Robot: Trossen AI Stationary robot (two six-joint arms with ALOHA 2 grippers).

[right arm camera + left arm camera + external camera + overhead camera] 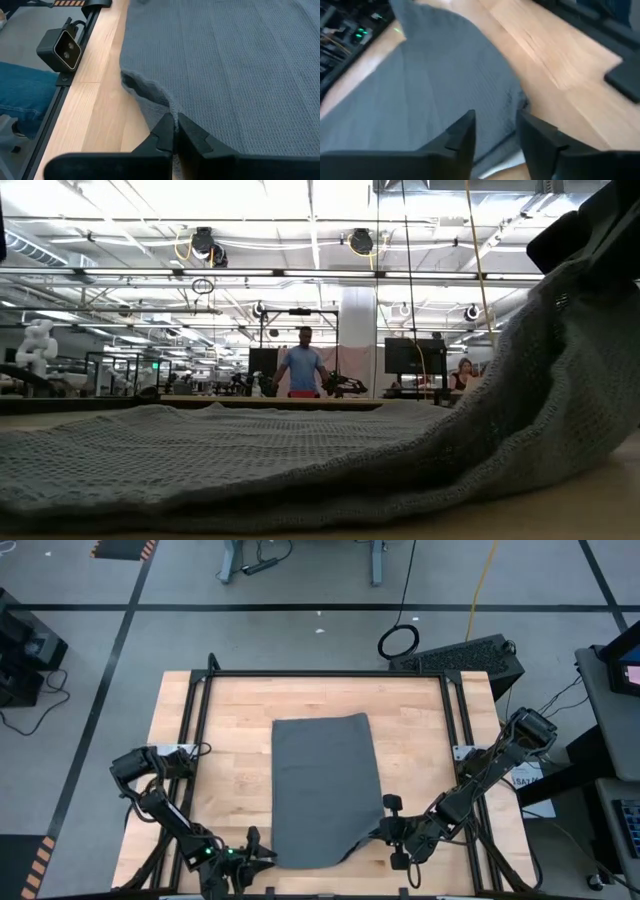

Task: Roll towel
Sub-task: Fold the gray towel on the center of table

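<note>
The dark grey towel [325, 785] lies spread flat on the wooden table [230, 710], its long sides running from the near edge to the far edge. Only its near right corner is raised. My right gripper [384, 830] [175, 131] is shut on that corner. In the low view the towel [300, 450] climbs steeply on the right toward this gripper [592, 230]. My left gripper [266, 856] [495, 137] is open at the towel's near left corner, with cloth showing in the gap between its fingers. My left gripper has its fingers [462, 135] apart on either side of the towel's near left edge [495, 125]; I cannot tell whether they touch the cloth. My right gripper pinches the towel's right edge near the near corner [172, 111] between its two fingers, slanting down from the table's right. The corner is lifted off the wood and the cloth slopes down from it to the table.
A black frame rail [200, 730] runs around the tabletop. The low camera [60, 47] sits at the table's near edge, with a person's leg in jeans [20, 95] beyond it. Bare wood [420, 740] lies on both sides of the towel.
</note>
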